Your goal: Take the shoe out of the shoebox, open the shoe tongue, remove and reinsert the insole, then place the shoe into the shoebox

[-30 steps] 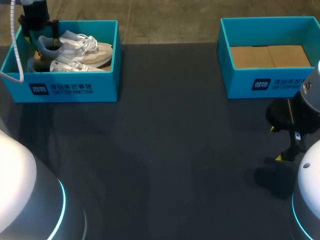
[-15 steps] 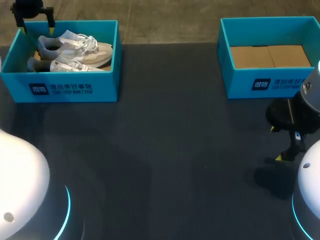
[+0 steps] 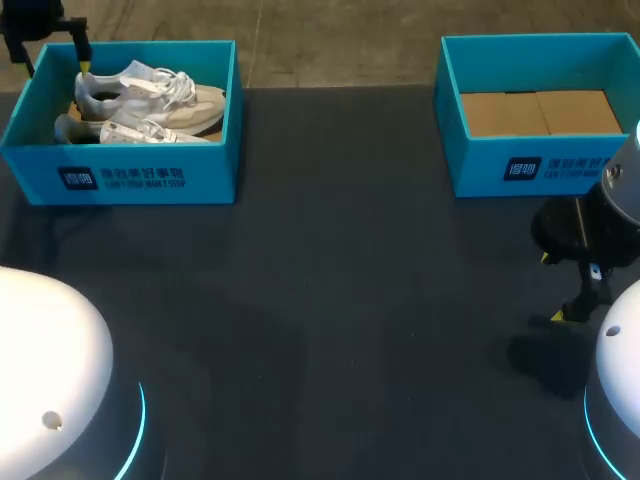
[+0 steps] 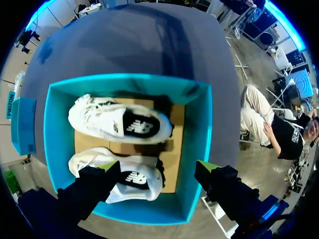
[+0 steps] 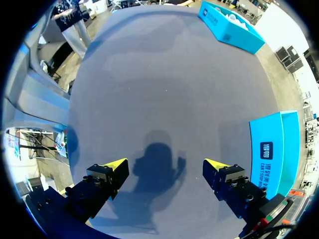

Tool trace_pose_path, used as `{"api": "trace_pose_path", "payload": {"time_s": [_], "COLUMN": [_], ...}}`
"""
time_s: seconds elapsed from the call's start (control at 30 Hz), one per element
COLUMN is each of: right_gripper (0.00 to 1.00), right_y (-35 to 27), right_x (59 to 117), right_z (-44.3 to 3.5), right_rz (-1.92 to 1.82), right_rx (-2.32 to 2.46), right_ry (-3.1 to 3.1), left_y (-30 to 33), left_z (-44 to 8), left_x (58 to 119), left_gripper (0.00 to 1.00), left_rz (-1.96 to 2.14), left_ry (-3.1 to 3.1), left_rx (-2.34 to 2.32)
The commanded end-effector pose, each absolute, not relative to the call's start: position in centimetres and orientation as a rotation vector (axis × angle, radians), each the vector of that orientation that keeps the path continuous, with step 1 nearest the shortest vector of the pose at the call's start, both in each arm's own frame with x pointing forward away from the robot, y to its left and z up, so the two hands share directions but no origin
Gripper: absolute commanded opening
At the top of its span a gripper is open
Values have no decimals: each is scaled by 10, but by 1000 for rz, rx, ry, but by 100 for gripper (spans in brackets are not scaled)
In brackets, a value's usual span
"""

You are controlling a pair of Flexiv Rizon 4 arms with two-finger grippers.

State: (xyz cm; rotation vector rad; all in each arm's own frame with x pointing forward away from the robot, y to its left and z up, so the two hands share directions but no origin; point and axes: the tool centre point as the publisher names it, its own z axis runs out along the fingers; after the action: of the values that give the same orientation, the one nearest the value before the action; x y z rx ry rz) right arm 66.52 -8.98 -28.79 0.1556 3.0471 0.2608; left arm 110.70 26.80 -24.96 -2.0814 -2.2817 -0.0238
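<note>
Two white shoes lie side by side in the teal shoebox [image 3: 150, 180] at the far left, one [image 3: 160, 95] behind the other [image 3: 130, 131]. My left gripper [image 3: 50, 62] hangs open above the box's far left corner, over the heels. In the left wrist view the box [image 4: 199, 149] lies below the open gripper [image 4: 157, 168], with one shoe [image 4: 119, 122] ahead and the other shoe [image 4: 132, 181] beside the left fingertip [image 4: 107, 167]. My right gripper [image 3: 552, 288] hangs open and empty over bare table [image 5: 164, 89] at the right; the right wrist view shows the gripper [image 5: 165, 164] above its own shadow.
A second teal shoebox [image 3: 540, 160] stands at the far right with only a cardboard floor inside; the box [image 5: 274, 149] lies beside the right gripper. The dark table [image 3: 340, 300] stretches between the two boxes. White arm domes fill both near corners.
My left gripper has moved up and to the left, from over the shoes' heels to the box's far left corner. The right arm has stayed still.
</note>
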Motion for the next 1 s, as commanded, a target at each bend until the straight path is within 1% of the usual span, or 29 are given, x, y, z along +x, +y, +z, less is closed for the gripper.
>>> {"api": "trace_pose_path", "payload": {"time_s": [0.03,0.47,0.9,1.0], "right_gripper": [100,100,100,100], "right_y": [-91,-91,-91,-91], "right_x": [663,663,663,663], "right_z": [-288,-288,-288,-288], "right_rz": [261,261,261,261], "right_rx": [154,154,154,154], "right_ry": [3043,3043,3043,3043], "left_y": [269,282,282,282], "left_z": [-249,-259,-259,-265], "left_x": [1065,1031,1031,1040], "left_gripper": [100,100,100,100], "left_rz": [-161,-134,-134,-55], "left_ry": [-2336,-2261,-2261,-2237], "left_rx": [-2143,-2195,-2195,-2218]}}
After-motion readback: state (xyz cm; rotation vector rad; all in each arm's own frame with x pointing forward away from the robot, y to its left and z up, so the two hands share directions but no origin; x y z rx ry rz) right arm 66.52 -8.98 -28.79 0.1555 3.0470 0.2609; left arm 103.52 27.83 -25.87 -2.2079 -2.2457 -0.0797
